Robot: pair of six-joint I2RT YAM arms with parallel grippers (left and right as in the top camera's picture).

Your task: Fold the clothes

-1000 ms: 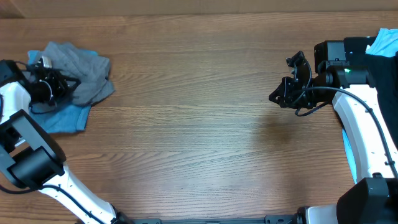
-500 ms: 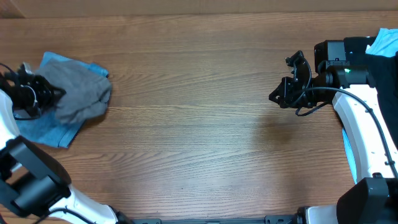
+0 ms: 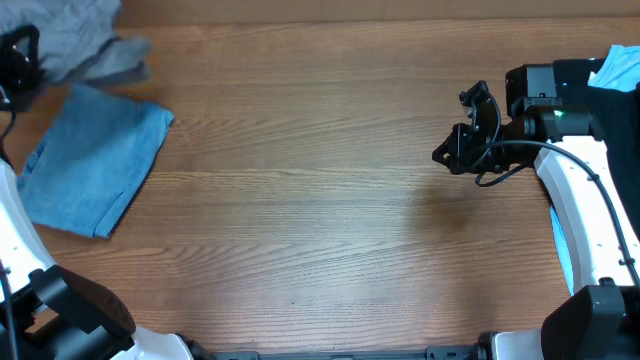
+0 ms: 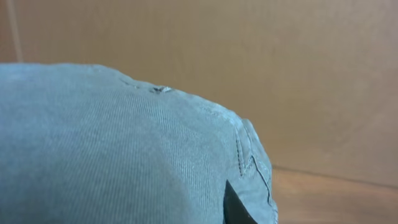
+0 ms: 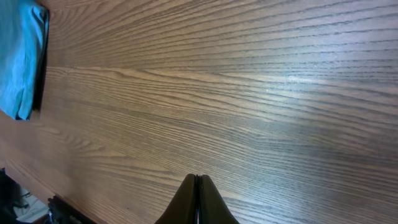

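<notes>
The grey woven garment [image 3: 75, 35] is bunched at the far left corner, and my left gripper [image 3: 18, 60] is shut on it. In the left wrist view the grey garment [image 4: 124, 149], with its stitched seam, fills the lower left of the frame. Only one dark fingertip [image 4: 238, 208] pokes out from under the cloth. A folded denim-blue garment [image 3: 95, 165] lies flat on the table below it, apart from the gripper. My right gripper [image 3: 455, 152] hovers over bare wood at the right. Its fingers [image 5: 198, 190] are pressed together with nothing between them.
A light blue cloth [image 3: 620, 65] and a black garment [image 3: 612, 100] sit at the right edge behind the right arm. The denim-blue garment [image 5: 22, 56] also shows at the right wrist view's left edge. A cardboard-coloured wall [image 4: 280, 62] rises behind the table.
My left gripper has pulled the grey garment off the blue one, toward the far left corner. The blue garment now lies uncovered and flat. The right arm has not moved.
</notes>
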